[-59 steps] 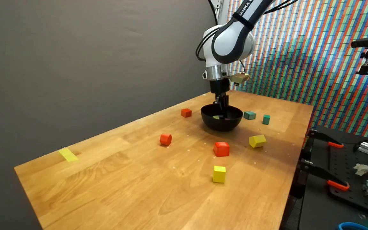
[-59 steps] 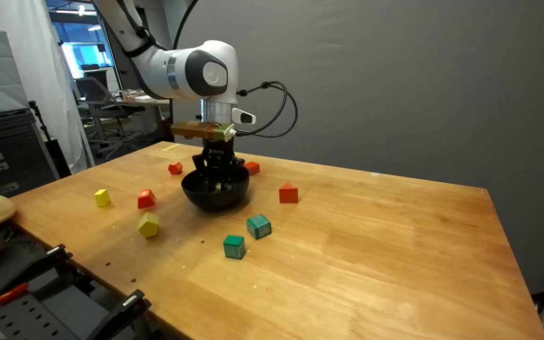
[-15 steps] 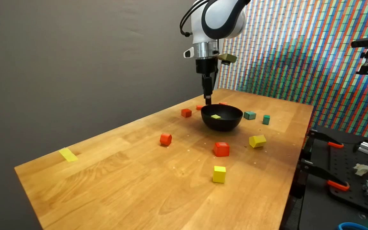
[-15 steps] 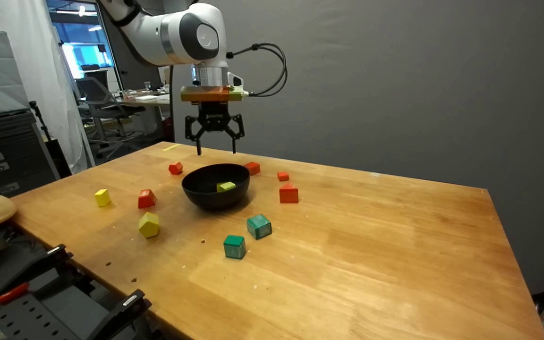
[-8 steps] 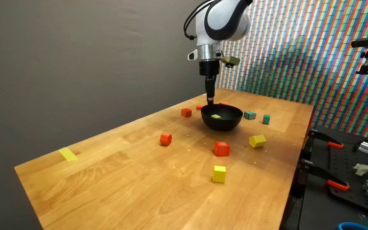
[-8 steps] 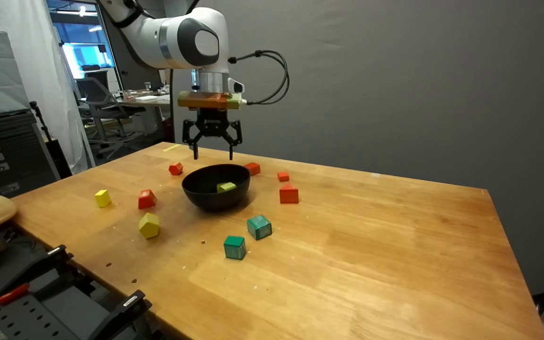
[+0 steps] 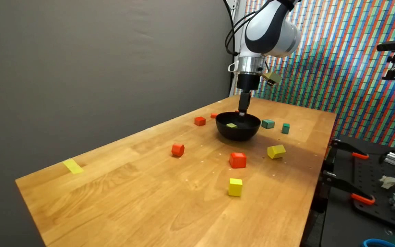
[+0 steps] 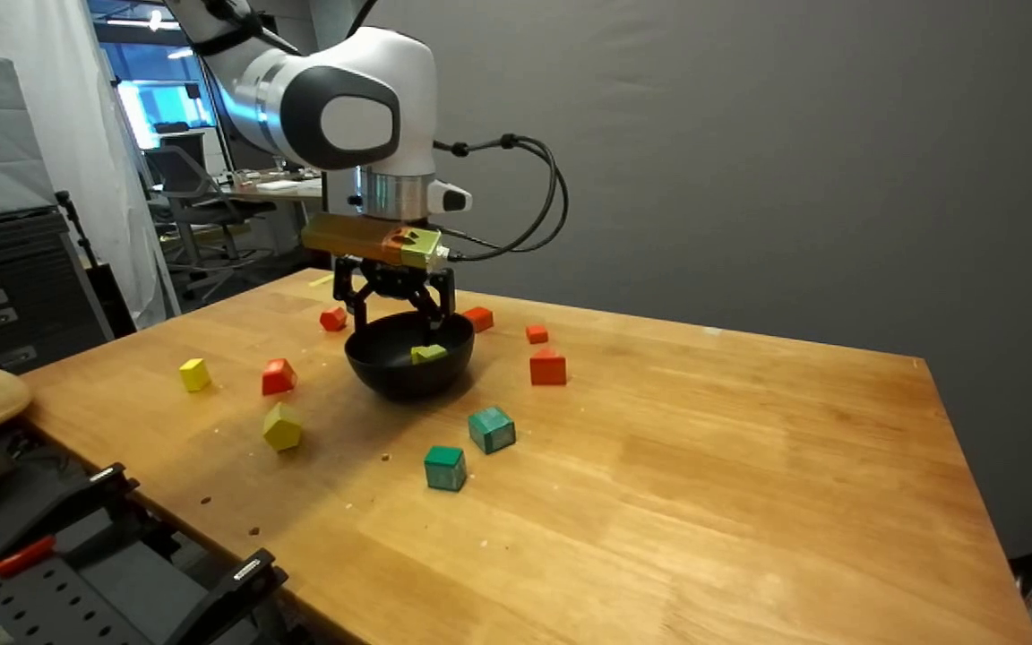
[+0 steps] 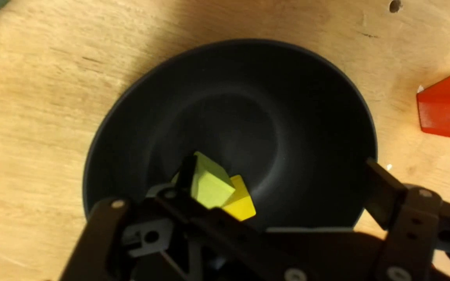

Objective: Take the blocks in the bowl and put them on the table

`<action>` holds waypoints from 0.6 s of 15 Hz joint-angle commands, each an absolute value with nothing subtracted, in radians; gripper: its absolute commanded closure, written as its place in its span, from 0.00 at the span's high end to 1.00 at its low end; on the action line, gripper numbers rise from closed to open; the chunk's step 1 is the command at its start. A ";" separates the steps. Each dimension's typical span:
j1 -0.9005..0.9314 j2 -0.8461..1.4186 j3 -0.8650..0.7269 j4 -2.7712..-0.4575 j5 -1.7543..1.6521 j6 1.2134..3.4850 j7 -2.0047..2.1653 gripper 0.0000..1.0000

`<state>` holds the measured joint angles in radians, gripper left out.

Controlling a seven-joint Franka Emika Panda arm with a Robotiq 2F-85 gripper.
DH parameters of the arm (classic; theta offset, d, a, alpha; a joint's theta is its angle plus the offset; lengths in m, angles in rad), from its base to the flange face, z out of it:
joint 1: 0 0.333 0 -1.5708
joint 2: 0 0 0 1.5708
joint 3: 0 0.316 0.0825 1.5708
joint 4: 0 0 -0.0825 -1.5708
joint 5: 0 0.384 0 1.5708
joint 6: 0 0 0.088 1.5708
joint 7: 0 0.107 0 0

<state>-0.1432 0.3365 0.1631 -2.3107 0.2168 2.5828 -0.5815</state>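
While blocks (image 8: 431,355) remained inside the bowl (image 7: 237,134), unloading status: incomplete, judged well advanced.
Table (image 8: 704,502): carried nine blocks, all outside the bowl and spread around it; these were judged the completed portion, though their origin could not be verified.
Red blocks (image 8: 279,377): five lay on the table, one mostly hidden beyond the bowl in an exterior view.
Yellow blocks (image 7: 235,187): two stood on the table, apart from the bowl.
Green blocks (image 8: 444,469): two stood on the table near each other, one closer to teal.
Bowl contents: at least two, a pale yellow-green block (image 9: 213,185) and a yellow block (image 9: 244,201), overlapped in the wrist view. Part of the interior was covered, so further pieces could not be excluded.
Gripper (image 8: 396,330): was spread wide with nothing gripped; one finger (image 9: 188,171) reached over the bowl beside the pale yellow-green block, contact undetermined.
Remaining work: each block in the bowl required grasping, lifting over the rim and placement on the table.
Arm (image 8: 328,107): displayed no legible brand or lettering.
Tape patch (image 7: 73,166): carried no readable writing.
Clamp (image 8: 225,597): bore a pale mark, too small to read.
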 commanded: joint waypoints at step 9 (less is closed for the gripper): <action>-0.019 0.443 0.074 -2.213 0.014 2.632 -0.266 1.00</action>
